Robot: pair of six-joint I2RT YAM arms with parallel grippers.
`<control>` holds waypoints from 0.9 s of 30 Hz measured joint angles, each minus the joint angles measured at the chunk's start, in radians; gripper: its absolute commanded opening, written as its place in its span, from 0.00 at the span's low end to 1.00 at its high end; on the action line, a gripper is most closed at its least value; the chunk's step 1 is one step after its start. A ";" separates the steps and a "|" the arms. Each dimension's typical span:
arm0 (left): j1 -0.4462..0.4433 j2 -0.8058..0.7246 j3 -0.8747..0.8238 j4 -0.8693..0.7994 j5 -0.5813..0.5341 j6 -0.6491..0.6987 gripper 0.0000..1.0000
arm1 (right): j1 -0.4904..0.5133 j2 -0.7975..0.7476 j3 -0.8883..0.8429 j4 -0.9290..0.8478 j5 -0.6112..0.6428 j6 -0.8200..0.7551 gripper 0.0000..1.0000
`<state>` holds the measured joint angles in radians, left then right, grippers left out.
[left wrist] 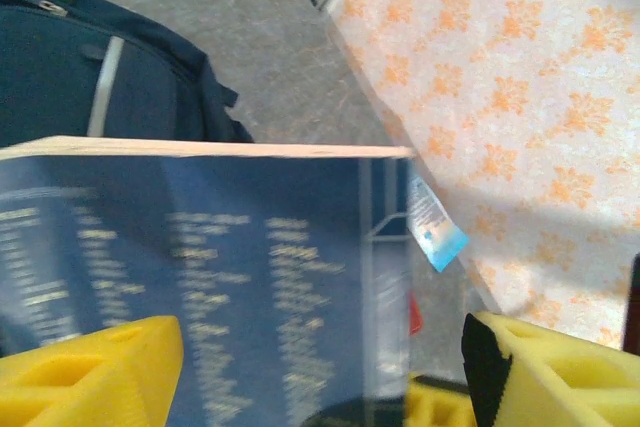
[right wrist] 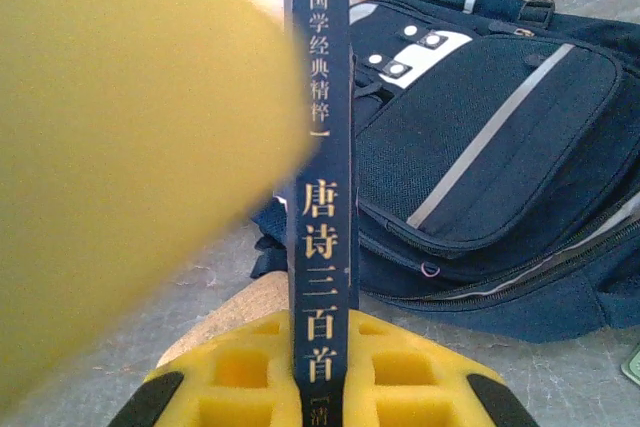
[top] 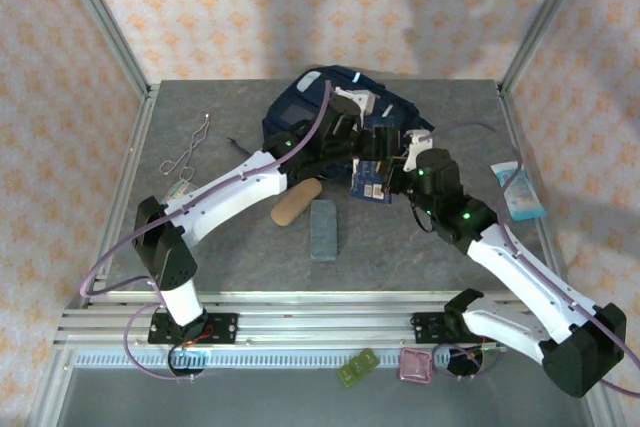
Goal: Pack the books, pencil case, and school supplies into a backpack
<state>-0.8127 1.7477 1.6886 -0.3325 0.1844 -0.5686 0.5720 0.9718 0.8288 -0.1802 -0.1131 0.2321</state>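
Nearest, on the grey ledge in front of the arm bases, a green square piece (top: pixel 357 368) & a pink square piece (top: pixel 415 366) lay near each other, not touching. Further in, mid-bench (top: pixel 250 267), the grey-blue case (top: pixel 324 229) lay flat w/ the tan case (top: pixel 296 204) just beside it on its left, both outside the backpack.

Past them the right hand (right wrist: pixel 310 247) was clamped tight on a dark blue book (right wrist: pixel 320 97), spine upright btwn its pads. The book was in front of the bag, not in it. The left hand (left wrist: pixel 320 377) faced that book's cover, fingers (left wrist: pixel 90 372) spread wide, no grip on it.

Behind, the backpack (top: pixel 300 112) lay at the far middle of the bench. Whether its main compartment was open, or what it held, couldn't be told. A packet (top: pixel 520 192) lay nr the right edge and a wire (top: pixel 190 152) far left, both well apart from the bag.
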 measured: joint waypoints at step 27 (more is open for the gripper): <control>-0.009 0.042 0.074 -0.059 -0.120 -0.011 0.00 | 0.198 0.019 0.007 0.036 0.304 -0.076 0.51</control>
<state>-0.8215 1.7893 1.7622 -0.3912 0.0647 -0.5797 0.7700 0.9913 0.8360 -0.1440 0.1913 0.1562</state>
